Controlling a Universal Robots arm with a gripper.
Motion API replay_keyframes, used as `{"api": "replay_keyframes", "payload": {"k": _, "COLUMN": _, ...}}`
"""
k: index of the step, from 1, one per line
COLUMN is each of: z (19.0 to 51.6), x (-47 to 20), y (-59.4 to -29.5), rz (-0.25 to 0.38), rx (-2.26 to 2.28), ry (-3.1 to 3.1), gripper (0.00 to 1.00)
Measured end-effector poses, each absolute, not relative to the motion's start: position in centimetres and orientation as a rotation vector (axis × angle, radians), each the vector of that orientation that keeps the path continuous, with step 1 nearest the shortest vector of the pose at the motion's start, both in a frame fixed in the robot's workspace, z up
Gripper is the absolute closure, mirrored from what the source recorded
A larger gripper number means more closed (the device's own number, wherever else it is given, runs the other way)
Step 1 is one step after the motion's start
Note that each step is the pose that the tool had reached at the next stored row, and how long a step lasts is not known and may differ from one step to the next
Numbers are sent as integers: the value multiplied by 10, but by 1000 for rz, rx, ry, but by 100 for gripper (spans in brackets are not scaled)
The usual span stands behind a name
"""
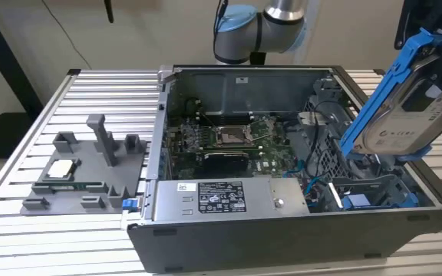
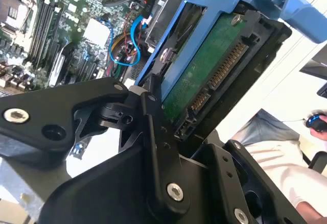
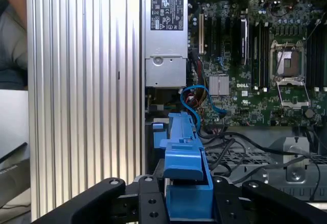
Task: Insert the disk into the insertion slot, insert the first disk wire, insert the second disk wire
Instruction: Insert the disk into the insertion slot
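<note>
Black fingers of the gripper, closest to the lens in both wrist views, pinch the disk by its blue frame, jaws pressed against its upper end. From the exterior view I see the disk hanging steeply tilted, one end high, over the open computer case at that view's right. It touches no metal and is not yet in the insertion slot, the grey bay just below its lower end. The second wrist view shows me the green board on the disk's underside and its connector facing the camera.

Doing this step well, as I judge it, is a matter of angle before depth. The frame must be squared to the bay's plastic rails so both edges enter together, and a skewed entry would likely jam against one rail. A blue cable loops near the bay mouth beside the silver power supply, with dark wires close by. I would want them clear of the path so nothing is trapped under the frame. The grip looks centred in the first wrist view, which should help me push evenly. The processor socket sits well apart and plays no part.
</note>
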State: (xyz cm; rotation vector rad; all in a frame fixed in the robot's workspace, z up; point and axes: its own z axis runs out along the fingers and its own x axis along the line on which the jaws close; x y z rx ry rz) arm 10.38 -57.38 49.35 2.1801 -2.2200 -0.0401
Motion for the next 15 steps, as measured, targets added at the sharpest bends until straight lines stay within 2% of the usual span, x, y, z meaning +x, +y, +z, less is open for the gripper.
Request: {"api": "replay_keyframes", "payload": {"k": 15, "z": 488, "x": 104, "y": -574, "rz": -40, "rx": 2180, "ry": -2220, "gripper": 67}}
